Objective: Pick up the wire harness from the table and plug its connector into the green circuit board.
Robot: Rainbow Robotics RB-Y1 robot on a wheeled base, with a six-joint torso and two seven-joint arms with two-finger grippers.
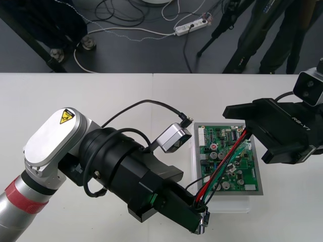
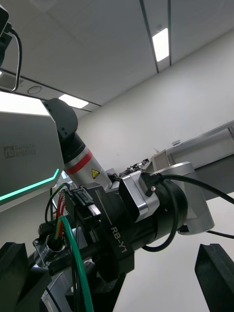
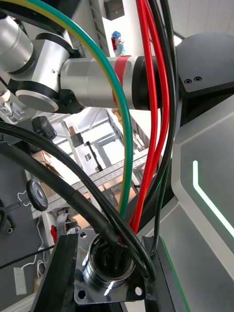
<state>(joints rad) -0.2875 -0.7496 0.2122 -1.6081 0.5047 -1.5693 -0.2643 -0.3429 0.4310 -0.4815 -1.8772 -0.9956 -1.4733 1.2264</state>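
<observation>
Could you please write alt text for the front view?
The left end effector grips the harness socket just off a corner of the green circuit board; its red, green and black wires stretch across the board to the right end effector.

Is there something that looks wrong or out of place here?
Nothing looks damaged. The harness stretches diagonally over the green board, from its socket in the left pincer to the open right pincer.
</observation>
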